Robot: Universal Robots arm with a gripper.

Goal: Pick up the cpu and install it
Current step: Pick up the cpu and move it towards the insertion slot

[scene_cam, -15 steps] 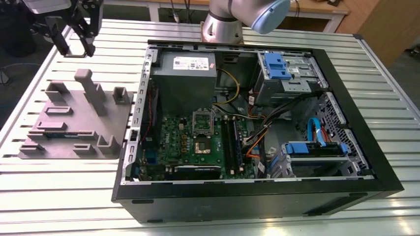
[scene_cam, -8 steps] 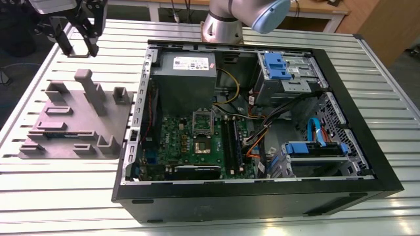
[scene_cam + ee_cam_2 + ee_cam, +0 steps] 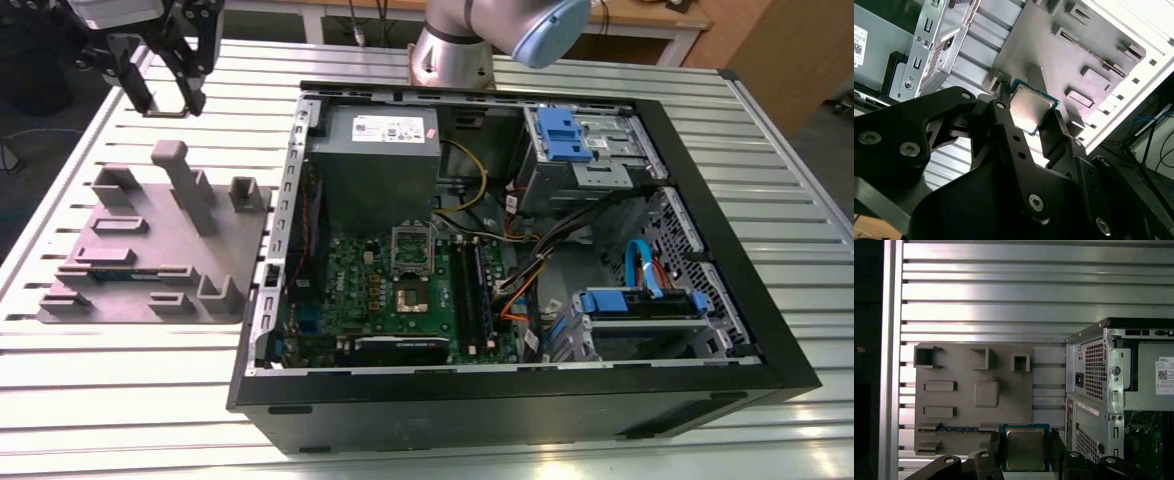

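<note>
**Pincer clamped on the cpu, up off the tray**

The pincer [image 3: 1025,442] is closed on the cpu [image 3: 1025,449]. Its two black fingers [image 3: 995,446] press against opposite edges of the chip. In both wrist views the cpu sits between the fingertips with its silvery metal top showing and a thin rim around it. In the second wrist view the cpu [image 3: 1033,106] is tilted, gripped by the pincer [image 3: 1030,112], with the grey moulded tray [image 3: 1054,67] behind it.

In the exterior view the pincer [image 3: 163,96] hangs over the slatted metal bench [image 3: 120,400] at the exterior view's upper left. It is just beyond the far end of the tray [image 3: 160,262] and does not touch it. The tray lies flat on the bench beside the open computer case [image 3: 507,405], on the exterior view's left of it. In the first wrist view the tray [image 3: 1014,402] shows several raised blocks and shallow pockets.

The case lies on its side with its interior open upward. Inside it the green motherboard [image 3: 350,285] carries the metal-framed socket [image 3: 410,297], which is well apart from the pincer. A grey power supply box [image 3: 380,165] with a white label sits at the far end of the case. The arm's base [image 3: 451,55] stands behind the case.
</note>
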